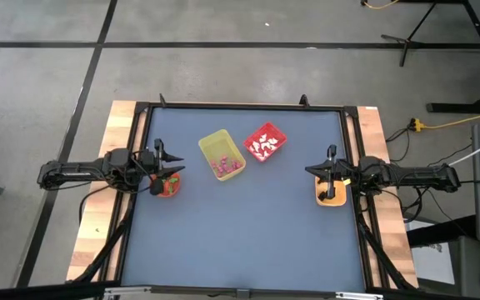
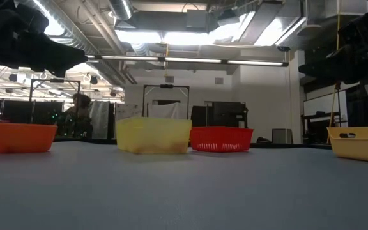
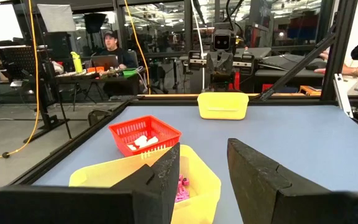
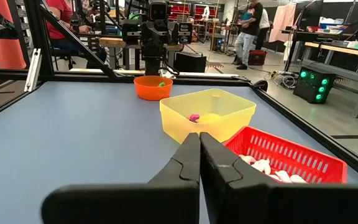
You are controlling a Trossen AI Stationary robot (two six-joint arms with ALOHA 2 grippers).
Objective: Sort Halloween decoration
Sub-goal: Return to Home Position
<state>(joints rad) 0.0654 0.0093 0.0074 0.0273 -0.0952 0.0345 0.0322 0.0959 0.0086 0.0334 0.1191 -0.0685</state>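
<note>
The pink trinkets (image 1: 226, 164) lie in the yellow bin (image 1: 211, 143) and the white trinkets (image 1: 263, 147) in the red bin (image 1: 276, 133). Both bins stand mid-desk (image 1: 248, 242), between the two tools and well apart from each. A green trinket (image 4: 161, 84) sits in the orange bowl (image 4: 148, 91), which is just below the left tool (image 3: 204, 149). That tool hangs above the desk with its fingers parted, holding nothing. The right tool (image 4: 199, 138) has its fingers pressed together, empty, above the yellow tray (image 1: 332, 200). Both arms are drawn back to the desk's side edges, tools pointing inward toward each other.
</note>
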